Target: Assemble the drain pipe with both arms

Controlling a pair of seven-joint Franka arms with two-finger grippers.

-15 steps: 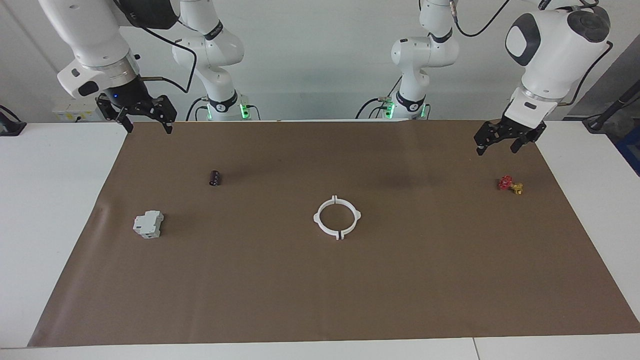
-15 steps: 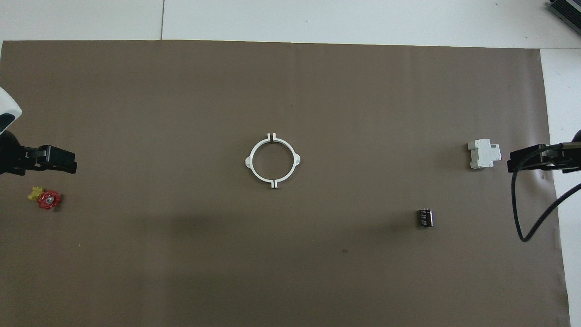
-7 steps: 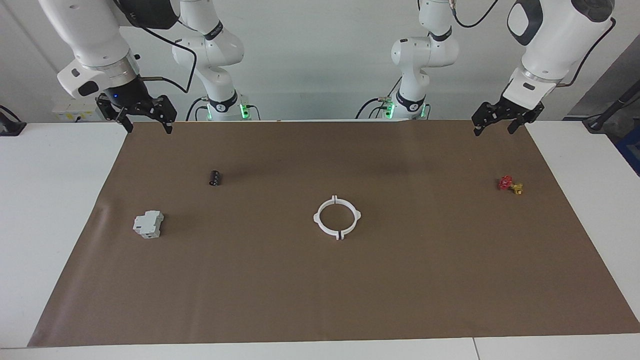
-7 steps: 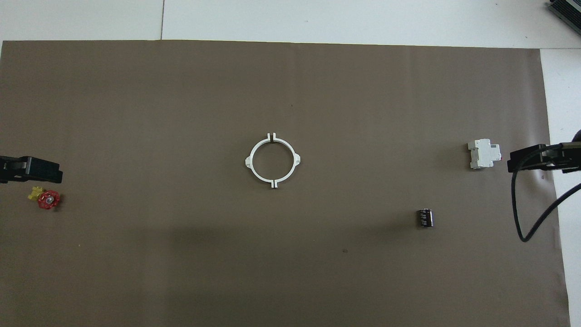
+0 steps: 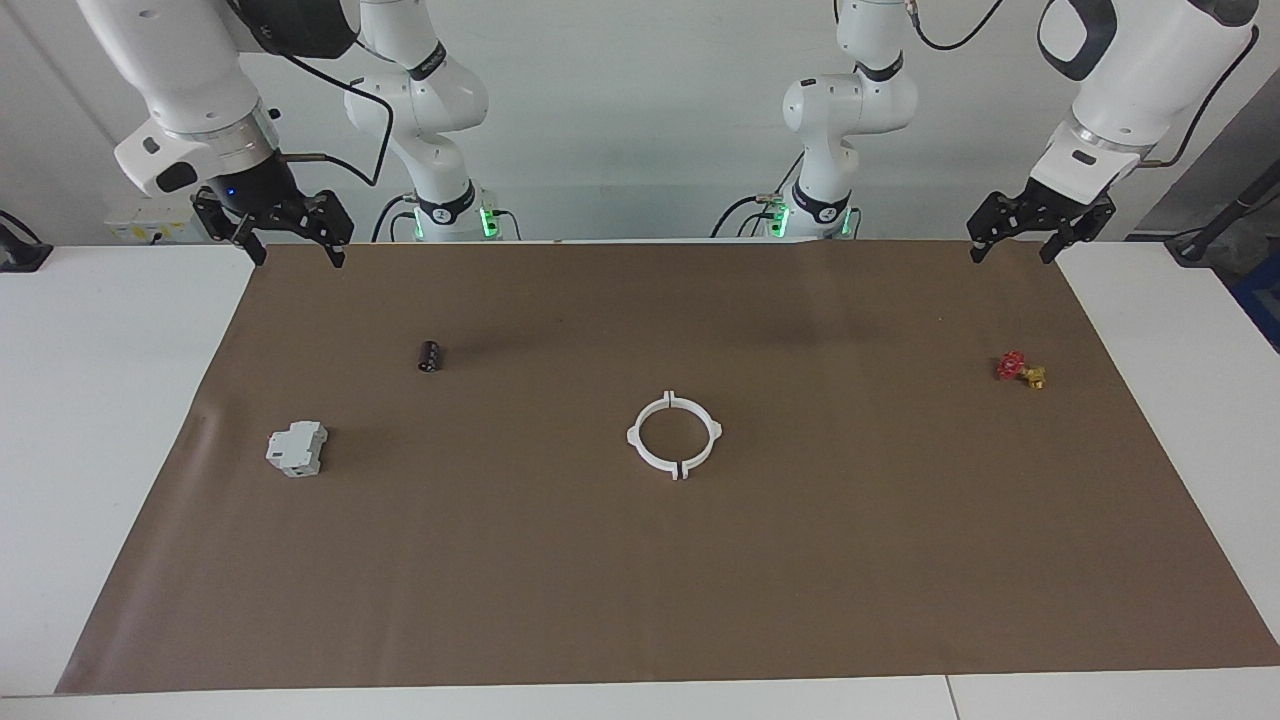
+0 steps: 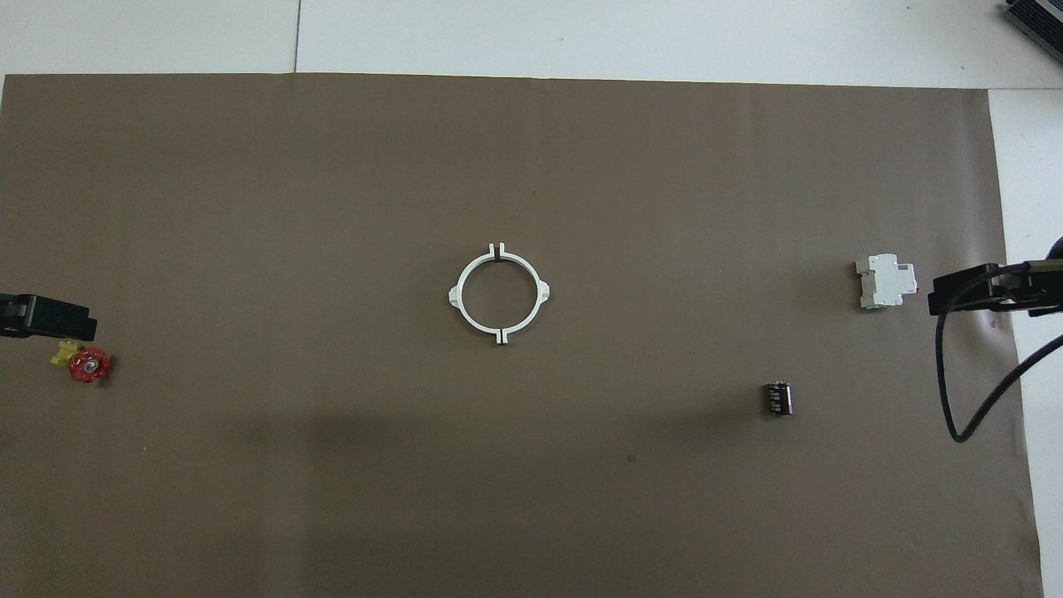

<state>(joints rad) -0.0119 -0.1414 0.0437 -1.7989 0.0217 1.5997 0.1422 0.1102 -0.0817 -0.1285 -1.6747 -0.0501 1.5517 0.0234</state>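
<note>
Ring (image 5: 674,434) of two white half-rings, lying flat near the middle of the brown mat (image 5: 640,600), well clear of every edge. The halves meet at two seams, one toward the robots and one away, each showing a thin dark slit between paired tabs; a small lug juts from each half midway round. Judged from this, the pipe looks assembled or nearly so, though whether the tabs are latched cannot be told.

Risks: if the seams are only butted, a nudge on one half would likely slide it over the smooth mat and open the ring; a grip on one thin half alone may flex it or tip it; closing on a lug off-centre could spin the piece.

Left gripper (image 5: 1036,238), fingers apart and empty, is raised over the middle of the mat's edge at the left arm's end. Right gripper (image 5: 290,236), also spread and empty, is raised over the matching spot at the right arm's end. Neither is near the ring.

Red-and-yellow valve (image 5: 1020,369) sits near the mat's edge at the left arm's end. Grey device (image 5: 297,448) and dark cylinder (image 5: 430,356) lie toward the right arm's end, the cylinder nearer the robots. All three are well apart from the ring, and none appears to block either arm's way to it.
</note>
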